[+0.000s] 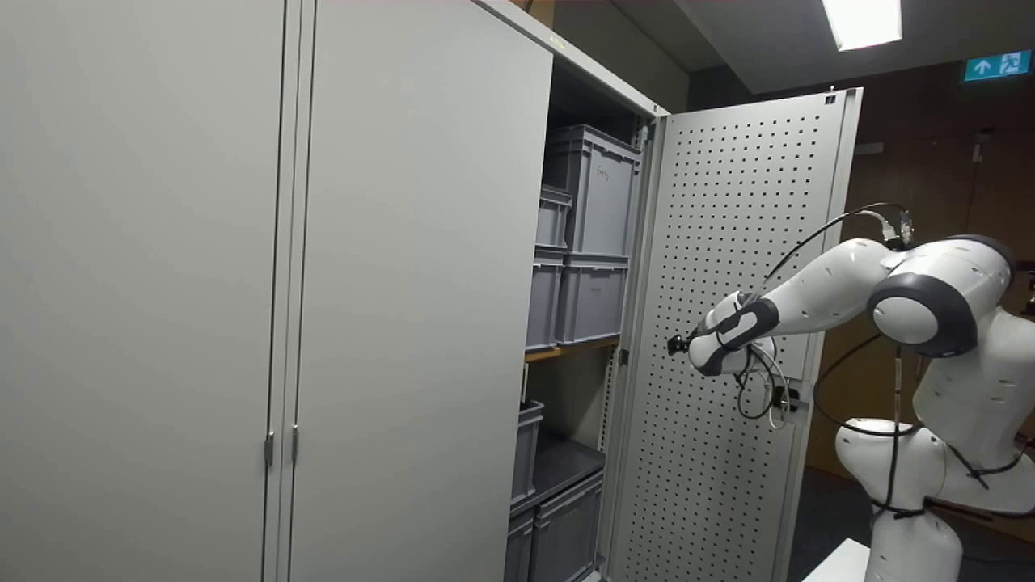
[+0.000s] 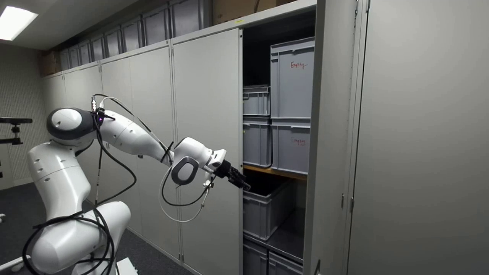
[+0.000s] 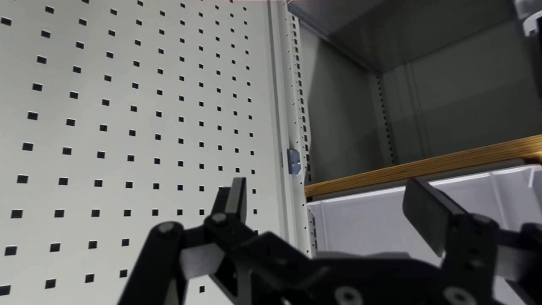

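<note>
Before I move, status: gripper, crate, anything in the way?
Gripper open, nothing held. Lower grey crate marked Empty on wood-edged shelf, not gripped. Perforated cabinet door open alongside; could crowd the arm.

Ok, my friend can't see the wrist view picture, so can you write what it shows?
An open black gripper, its two fingers spread with nothing between them, faces an open metal cabinet. The picture is upside down: the perforated door is on the left, and on the right a grey plastic bin appears under the wood-edged shelf it really stands on.
</note>
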Tool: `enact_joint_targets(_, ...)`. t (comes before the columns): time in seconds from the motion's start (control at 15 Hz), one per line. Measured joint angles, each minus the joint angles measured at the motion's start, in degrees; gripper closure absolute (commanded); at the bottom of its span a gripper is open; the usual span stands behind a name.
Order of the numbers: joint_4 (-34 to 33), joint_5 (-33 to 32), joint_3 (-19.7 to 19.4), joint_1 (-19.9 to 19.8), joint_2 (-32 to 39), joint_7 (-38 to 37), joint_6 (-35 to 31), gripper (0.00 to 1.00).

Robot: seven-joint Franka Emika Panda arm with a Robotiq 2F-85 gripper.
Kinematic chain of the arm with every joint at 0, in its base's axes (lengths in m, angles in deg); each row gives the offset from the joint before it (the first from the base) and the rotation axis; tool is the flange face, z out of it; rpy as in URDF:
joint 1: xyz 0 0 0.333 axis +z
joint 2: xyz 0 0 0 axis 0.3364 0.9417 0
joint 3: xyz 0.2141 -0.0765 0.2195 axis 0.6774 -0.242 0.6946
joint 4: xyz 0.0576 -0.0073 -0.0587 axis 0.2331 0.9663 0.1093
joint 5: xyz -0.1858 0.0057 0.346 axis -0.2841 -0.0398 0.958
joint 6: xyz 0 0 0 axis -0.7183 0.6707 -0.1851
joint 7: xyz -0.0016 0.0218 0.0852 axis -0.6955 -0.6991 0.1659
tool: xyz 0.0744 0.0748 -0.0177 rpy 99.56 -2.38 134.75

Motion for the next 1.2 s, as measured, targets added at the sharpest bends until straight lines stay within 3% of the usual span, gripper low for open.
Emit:
enact_joint_targets(0.2,0.0,0.0,-5.7,7.9,0.3,2.1,4.4,0.00)
enact_joint_targets(0.47,0.0,0.1,-11.1,15.4,1.5,5.6,9.9,0.00)
enact_joint_targets(1.2,0.0,0.9,-18.8,28.5,7.7,15.2,24.4,0.00)
